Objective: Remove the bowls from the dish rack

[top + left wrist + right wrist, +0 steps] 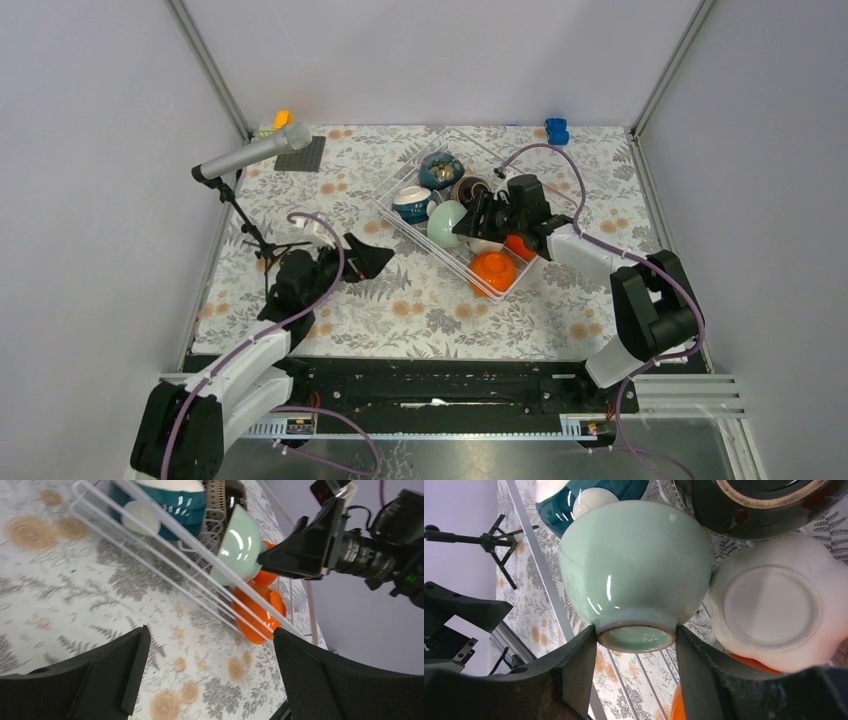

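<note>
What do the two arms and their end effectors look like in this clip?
Both arms have white link shells with bulky black joint housings: left arm, right arm. A purple cable loops along each. The left end effector and right end effector each carry two broad, wedge-shaped matte black fingers; one left finger's inner face looks finely textured. No markings are legible.

My table (400,335) fills the centre of the top view, under a cloth (615,170) printed with grey ferns and orange flowers. Plain pale grey walls (90,150) close it at the left, back and right. Two metal posts (208,65) slant up from the back corners, upper left and upper right. A black rail (450,385) runs along the lower edge, before me. Light is even.
</note>
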You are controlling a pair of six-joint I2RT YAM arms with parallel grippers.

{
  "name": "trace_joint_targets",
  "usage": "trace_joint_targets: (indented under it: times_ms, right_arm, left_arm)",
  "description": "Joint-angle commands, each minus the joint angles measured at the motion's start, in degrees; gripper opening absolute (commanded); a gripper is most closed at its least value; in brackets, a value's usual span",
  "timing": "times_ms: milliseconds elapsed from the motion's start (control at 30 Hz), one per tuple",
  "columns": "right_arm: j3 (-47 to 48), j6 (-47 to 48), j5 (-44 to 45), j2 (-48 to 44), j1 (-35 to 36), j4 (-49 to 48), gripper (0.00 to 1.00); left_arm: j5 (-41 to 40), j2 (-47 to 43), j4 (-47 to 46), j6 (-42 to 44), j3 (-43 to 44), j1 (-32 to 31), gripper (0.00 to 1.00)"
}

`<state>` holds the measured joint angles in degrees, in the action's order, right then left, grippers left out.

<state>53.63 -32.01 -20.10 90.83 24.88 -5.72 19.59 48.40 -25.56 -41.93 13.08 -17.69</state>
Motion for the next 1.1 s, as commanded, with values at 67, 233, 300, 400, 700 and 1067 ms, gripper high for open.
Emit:
trace_joint_targets:
  times_ms: [67,233,300,400,700,1067]
  right_arm:
    - [-2.6,0.3,-2.0,-0.4,-2.9,-3.4,0.43]
    - [-2.7,0.9,-2.8,-0.2,-3.8,-3.3,0.43]
    - [-2.8,1.3,-3.0,-0.2,-4.0,-3.3,0.43]
    - [-2.8,1.9,-3.3,-0.1,-4.3,-3.3,0.44]
    - [-3.3,2.5,-4.0,0.1,-5.3,-4.0,0.49]
    - [-3.8,3.0,-4.7,0.4,-6.1,-4.3,0.61]
  left_arm:
    - [-5.1,8.9,-4.5,1.3,10.4,-7.0,0.95]
    - [-5.4,17.8,-3.0,4.1,18.1,-9.4,0.87]
    - [-4.7,21.4,-2.6,5.0,21.2,-9.8,0.85]
    - [-3.4,27.2,-1.2,5.9,26.0,-10.2,0.8]
    - [0.8,41.5,8.2,10.2,41.2,-10.4,0.75]
    - [11.9,51.4,10.2,9.2,48.4,-10.4,0.58]
